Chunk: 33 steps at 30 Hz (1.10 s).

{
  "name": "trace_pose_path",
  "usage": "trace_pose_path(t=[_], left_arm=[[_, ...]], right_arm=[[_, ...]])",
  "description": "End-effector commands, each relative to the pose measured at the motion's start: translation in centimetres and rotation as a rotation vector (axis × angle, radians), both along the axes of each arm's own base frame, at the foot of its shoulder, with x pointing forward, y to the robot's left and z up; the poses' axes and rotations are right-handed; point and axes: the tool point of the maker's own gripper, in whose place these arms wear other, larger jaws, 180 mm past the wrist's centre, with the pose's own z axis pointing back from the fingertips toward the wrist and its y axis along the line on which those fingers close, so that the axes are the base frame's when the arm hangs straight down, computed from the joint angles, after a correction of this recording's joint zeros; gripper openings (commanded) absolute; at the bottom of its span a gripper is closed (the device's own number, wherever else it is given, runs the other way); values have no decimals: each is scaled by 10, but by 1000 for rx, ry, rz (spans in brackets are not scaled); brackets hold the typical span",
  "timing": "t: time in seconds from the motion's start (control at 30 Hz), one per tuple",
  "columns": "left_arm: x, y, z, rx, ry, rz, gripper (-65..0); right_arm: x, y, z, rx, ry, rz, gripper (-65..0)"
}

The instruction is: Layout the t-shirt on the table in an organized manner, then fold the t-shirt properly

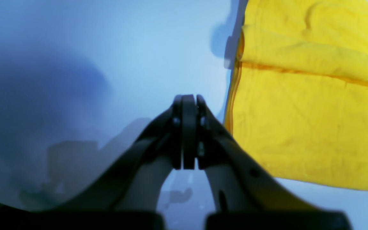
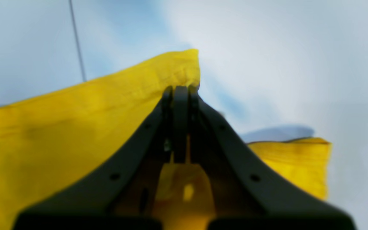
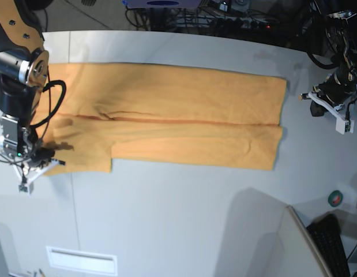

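The light-orange t-shirt (image 3: 184,109) lies stretched across the table (image 3: 166,219), folded lengthwise along a straight crease, with one sleeve at its left end. My right gripper (image 3: 42,158) sits at that sleeve's lower corner. In the right wrist view its jaws (image 2: 180,91) are shut on the t-shirt (image 2: 59,127), and fabric shows between the fingers. My left gripper (image 3: 328,104) hovers past the shirt's right end. In the left wrist view it (image 1: 188,99) is shut on nothing, over the bare table (image 1: 107,48) beside the shirt's edge (image 1: 308,127).
A thin dark seam line (image 2: 77,41) crosses the tabletop near the sleeve. A roll of tape (image 3: 335,199) and a keyboard (image 3: 331,242) lie at the lower right. Cables (image 3: 236,14) run along the far edge. A white panel (image 3: 81,259) sits at the front left.
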Motion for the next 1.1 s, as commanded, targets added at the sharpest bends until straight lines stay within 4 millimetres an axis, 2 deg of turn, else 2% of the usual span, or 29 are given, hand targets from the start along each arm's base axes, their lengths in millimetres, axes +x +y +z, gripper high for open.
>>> trace_pose_path(t=[0.0,0.03,0.23,0.6,0.73,0.87,1.07], left_arm=[[9,5,12,21,-40,-11,-650],[9,5,13,21,-41,-11,-650],[11,5,14,21,-46,-11,-650],[11,6,14,24,-45,-12,-650],[11,6,14,25,-46,-12,-650],[18,6,18,24,-62,-11,-650],[22,6,21,25,-69,-12,-650]], right_arm=[[21,-14,30,-30,-78,-10,-650],[20,-5,32,-29,-76,0,-650],[5,13,60,-69,-74,21,-650],[-60,23,88,-135,-27,9,-650],[-90,33,86,-135,9,7,-650],[-122,46,67,-108,70,8,-650],[-153,58,45,-79,141,10,-650]])
